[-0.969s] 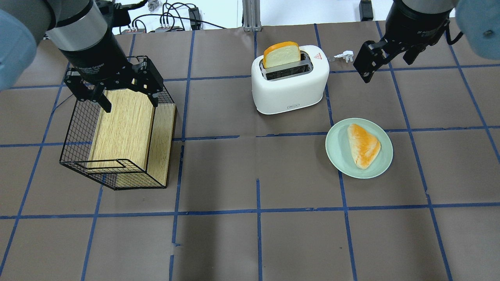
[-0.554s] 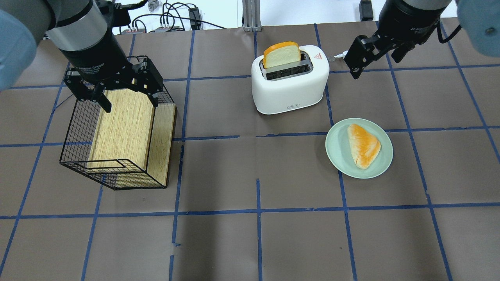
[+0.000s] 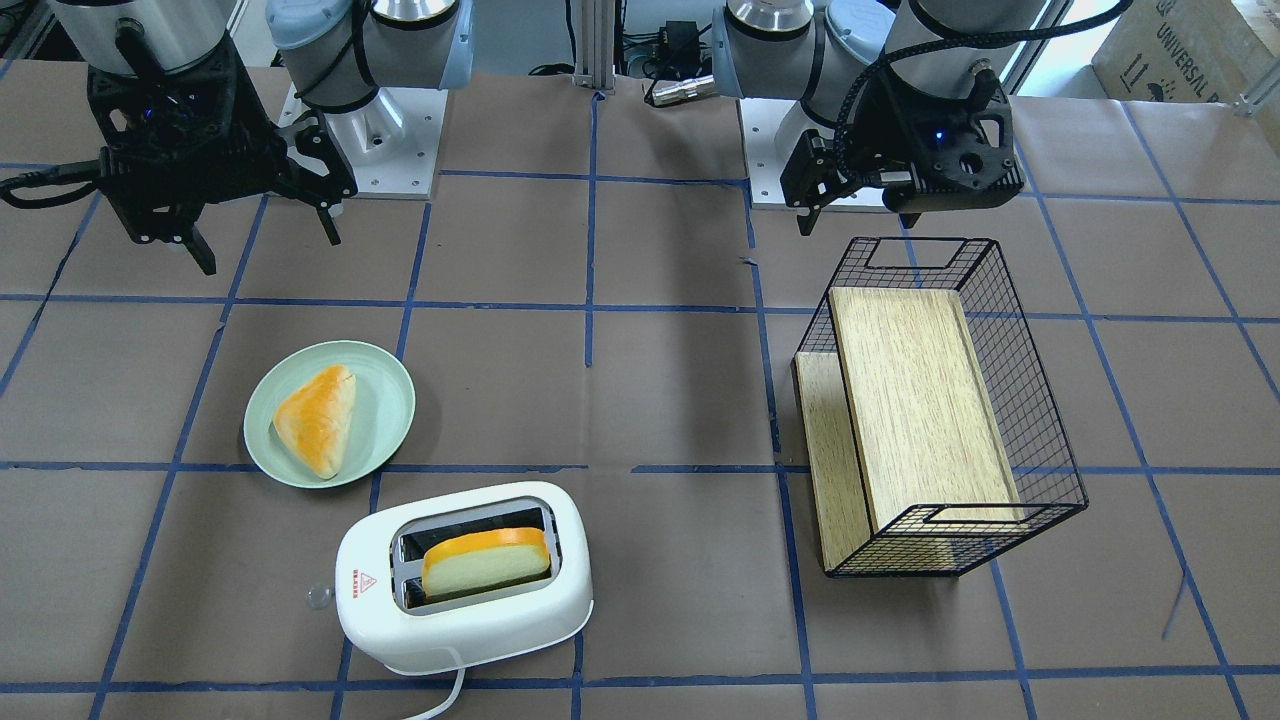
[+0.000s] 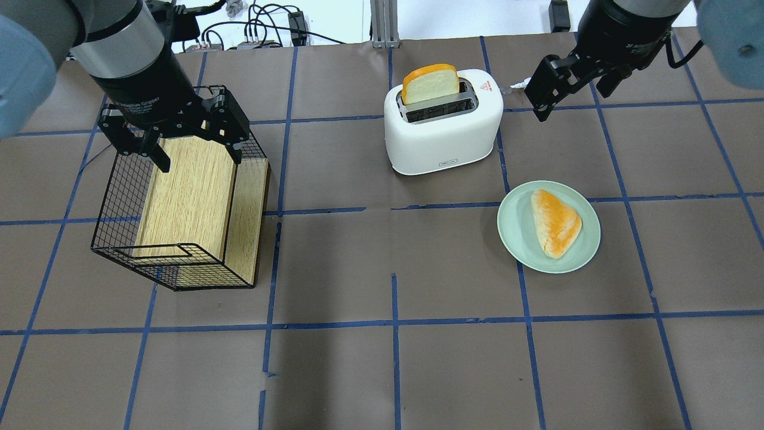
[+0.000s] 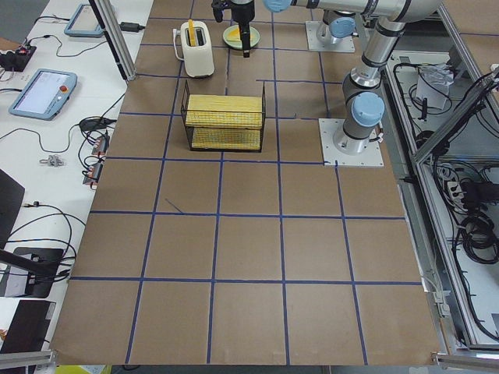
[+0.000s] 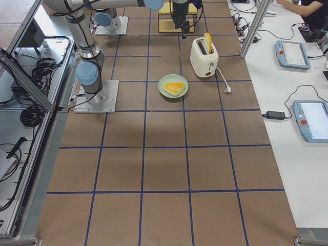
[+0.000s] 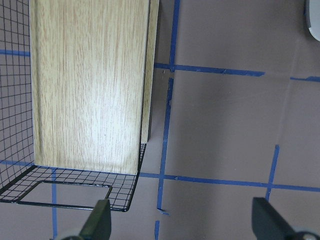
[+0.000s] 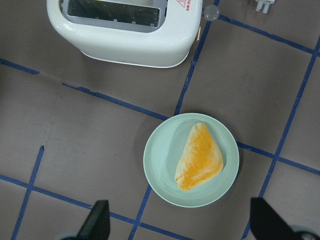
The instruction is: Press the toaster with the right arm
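Note:
The white two-slot toaster (image 4: 441, 134) stands at the far middle of the table, with a slice of bread (image 4: 431, 82) sticking up from one slot. Its clear lever knob (image 3: 319, 597) is on the end nearest my right gripper, beside the red triangle label. My right gripper (image 4: 571, 98) is open and empty. It hovers to the right of the toaster's lever end, apart from it. In the right wrist view the toaster (image 8: 125, 35) and knob (image 8: 211, 12) are at the top. My left gripper (image 4: 200, 160) is open and empty above the wire basket (image 4: 119, 197).
A pale green plate (image 4: 513, 239) with a pastry (image 4: 555, 222) lies in front of the toaster, to its right. The black wire basket holds a wooden board (image 4: 191, 197). The toaster's white cord (image 3: 450, 695) and plug (image 8: 263, 4) lie beyond it.
My right gripper has moved left and toward the far edge, closer to the toaster's lever end, then almost stopped. The left arm and the objects have not moved.

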Robot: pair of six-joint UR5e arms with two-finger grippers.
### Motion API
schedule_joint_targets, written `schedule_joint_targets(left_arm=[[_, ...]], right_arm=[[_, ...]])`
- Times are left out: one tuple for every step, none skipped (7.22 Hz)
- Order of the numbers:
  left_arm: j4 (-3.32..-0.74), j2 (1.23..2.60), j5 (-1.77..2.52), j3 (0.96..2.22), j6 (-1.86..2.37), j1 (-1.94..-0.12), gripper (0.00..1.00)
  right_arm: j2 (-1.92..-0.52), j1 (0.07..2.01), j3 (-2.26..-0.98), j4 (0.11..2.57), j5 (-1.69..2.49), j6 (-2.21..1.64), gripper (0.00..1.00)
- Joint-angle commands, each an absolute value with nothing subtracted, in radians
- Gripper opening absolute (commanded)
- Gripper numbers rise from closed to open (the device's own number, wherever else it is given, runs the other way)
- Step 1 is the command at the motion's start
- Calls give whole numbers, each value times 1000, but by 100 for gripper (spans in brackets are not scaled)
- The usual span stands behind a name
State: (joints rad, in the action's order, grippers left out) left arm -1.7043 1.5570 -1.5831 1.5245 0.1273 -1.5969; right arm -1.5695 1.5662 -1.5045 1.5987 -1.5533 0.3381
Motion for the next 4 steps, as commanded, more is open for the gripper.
schedule_joint_targets(left_arm=[[-1704,1557,-1583,1525,127,-1597,100],[-1704,1557,-1583,1525,127,-1597,100],[-1704,1557,-1583,1525,127,-1597,100],[-1704,1557,-1583,1525,127,-1597,100]], right_arm=[[-1569,1566,-1506,1614,-1552,267,100],[-1569,1566,-1508,1617,-1554,268,100],[-1569,1566,-1508,1617,-1554,270,100],[-1568,1565,-1508,1617,-1552,273,100]])
